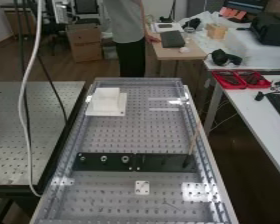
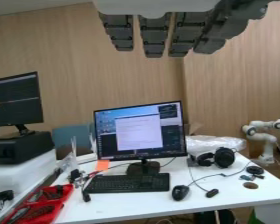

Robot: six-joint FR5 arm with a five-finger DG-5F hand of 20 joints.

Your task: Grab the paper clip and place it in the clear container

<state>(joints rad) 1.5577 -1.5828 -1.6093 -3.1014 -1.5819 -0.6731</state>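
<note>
"How's the hand?"

"Wide, with its fingers straight in the wrist view."

"And the paper clip?"

"Perhaps that thin, faint line on the bench, nearer than the dark strip; it's too small to be sure."

"Beyond the strip?"

"A white block, well apart from it."

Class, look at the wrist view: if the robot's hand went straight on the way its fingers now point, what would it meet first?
The hand would probably meet the monitor behind the keyboard first; depth is unclear, so it might pass over it towards the wooden wall.
</note>
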